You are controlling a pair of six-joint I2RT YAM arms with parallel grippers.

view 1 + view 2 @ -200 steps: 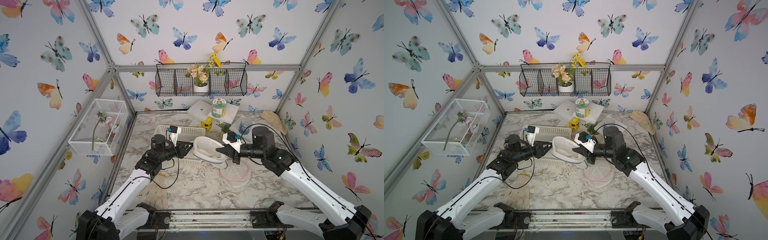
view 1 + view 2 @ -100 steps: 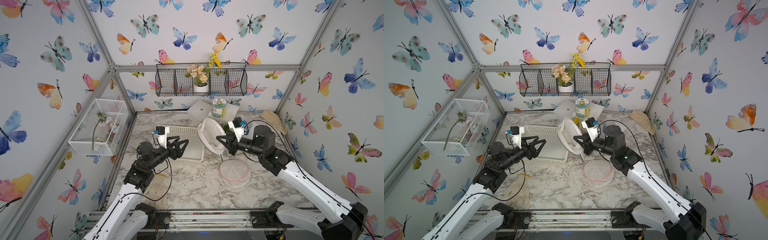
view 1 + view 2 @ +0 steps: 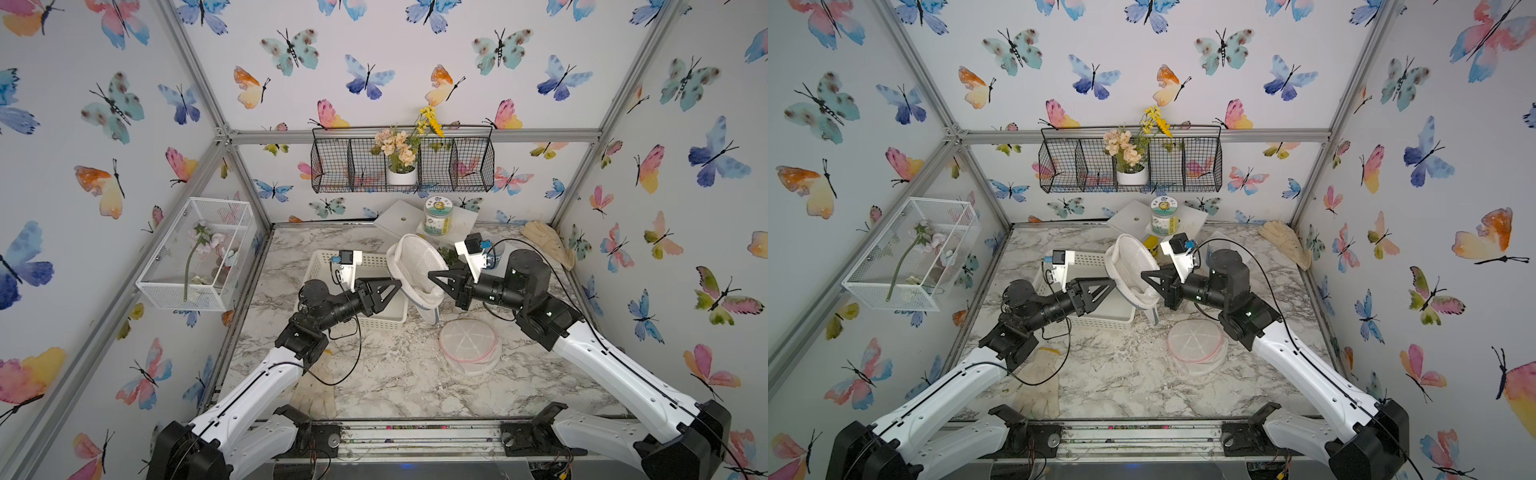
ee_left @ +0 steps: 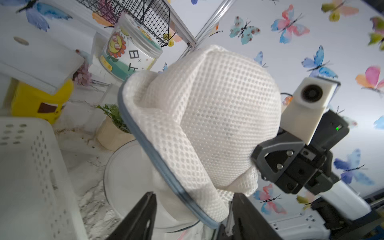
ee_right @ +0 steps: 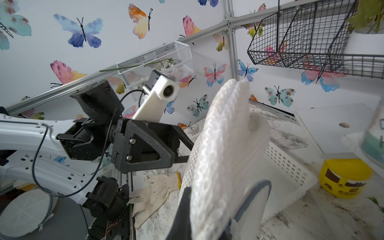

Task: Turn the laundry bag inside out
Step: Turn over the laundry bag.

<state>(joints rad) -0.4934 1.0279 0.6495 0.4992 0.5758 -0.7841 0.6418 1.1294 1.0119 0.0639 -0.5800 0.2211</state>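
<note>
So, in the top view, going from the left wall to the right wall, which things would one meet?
White wire cage → white perforated basket → mesh laundry bag → flat round mesh pouch → pale work glove.

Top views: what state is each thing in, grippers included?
laundry bag: held up by the right gripper.
right gripper: jaws shut on the laundry bag.
left gripper: jaws open at the bag's rim.
jar: upright, lid on.
basket: upright.
round mesh bag: flat on the table.
</note>
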